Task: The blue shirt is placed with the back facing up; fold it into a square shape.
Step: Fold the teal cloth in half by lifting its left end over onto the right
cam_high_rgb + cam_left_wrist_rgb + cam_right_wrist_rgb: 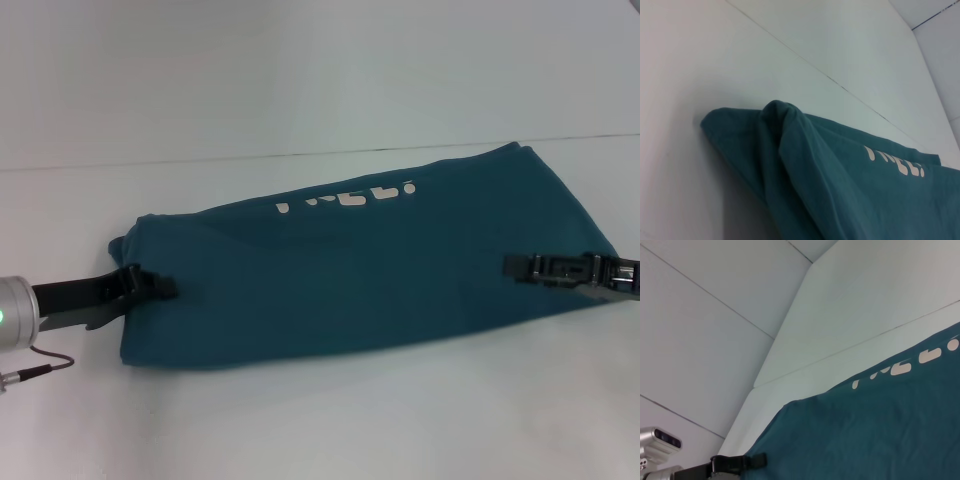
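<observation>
— What is seen on the white table (320, 430)?
— One dark teal-blue cotton shirt (360, 270) is laid folded lengthwise, its long axis running left to right, the right end angled farther away. White lettering (345, 197) is shown along its far edge.
— And the grippers?
— Two: the left gripper (150, 285) is clamped on the shirt's left end, the right gripper (530, 268) is part open at its right end.

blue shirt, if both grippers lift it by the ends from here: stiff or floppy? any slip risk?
Likely floppy: the blue shirt lies in soft folds and bunches at the end by the left gripper, so the middle would probably sag. It looks light, thin cloth. Slip risk seems high, as the right gripper reaches only over the edge, so layers might slide apart.
</observation>
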Robot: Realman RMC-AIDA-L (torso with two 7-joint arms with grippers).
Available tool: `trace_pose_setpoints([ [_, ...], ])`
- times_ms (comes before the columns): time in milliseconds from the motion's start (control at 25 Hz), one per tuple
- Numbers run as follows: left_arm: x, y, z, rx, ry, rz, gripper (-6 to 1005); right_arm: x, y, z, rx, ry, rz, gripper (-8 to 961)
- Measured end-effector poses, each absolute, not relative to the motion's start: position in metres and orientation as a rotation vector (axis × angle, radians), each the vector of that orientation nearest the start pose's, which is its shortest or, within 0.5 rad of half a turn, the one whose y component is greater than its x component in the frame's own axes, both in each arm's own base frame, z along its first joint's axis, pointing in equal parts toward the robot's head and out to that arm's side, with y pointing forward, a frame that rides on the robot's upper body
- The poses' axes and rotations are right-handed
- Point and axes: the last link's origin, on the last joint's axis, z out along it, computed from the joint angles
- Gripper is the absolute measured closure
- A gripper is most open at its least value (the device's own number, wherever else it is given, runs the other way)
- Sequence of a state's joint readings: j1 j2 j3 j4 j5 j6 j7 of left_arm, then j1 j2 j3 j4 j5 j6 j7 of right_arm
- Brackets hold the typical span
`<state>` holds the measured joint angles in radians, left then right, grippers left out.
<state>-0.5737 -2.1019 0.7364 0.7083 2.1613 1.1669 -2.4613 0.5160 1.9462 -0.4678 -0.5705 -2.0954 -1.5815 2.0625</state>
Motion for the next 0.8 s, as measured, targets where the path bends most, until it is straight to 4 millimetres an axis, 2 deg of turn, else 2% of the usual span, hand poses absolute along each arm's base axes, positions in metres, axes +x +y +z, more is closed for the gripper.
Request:
trace_pose_setpoints([
  [800,-0.2869,0.3759,-0.001,-1.99,-1.853,-0.585,950,0.309,0.3334,0.0588,-2.274,1.638,0.844,424],
])
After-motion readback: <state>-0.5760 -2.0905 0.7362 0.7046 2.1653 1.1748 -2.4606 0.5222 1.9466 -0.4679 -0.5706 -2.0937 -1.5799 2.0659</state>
